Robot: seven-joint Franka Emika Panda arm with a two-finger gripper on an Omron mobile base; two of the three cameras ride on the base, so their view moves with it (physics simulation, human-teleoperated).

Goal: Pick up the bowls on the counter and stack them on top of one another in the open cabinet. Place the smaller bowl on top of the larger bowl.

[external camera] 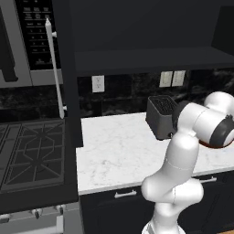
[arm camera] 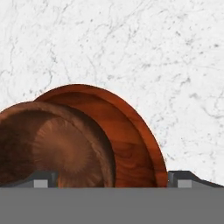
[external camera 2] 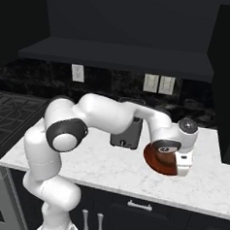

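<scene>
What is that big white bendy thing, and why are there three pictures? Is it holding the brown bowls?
The white bendy thing is a robot arm in a pretend kitchen. Two pictures come from cameras behind it, one on its left and one on its right. The third comes from a camera on its hand, looking down.

On the white marble counter sit a dark toaster and two brown bowls. In the hand picture the smaller bowl looks as if it is sitting in or just in front of the larger bowl; I cannot tell which.

The gripper has its jaws wide open, one over the inside of the smaller bowl and the other just outside the larger bowl's rim, holding nothing. The open cabinet shelf waits above.
</scene>
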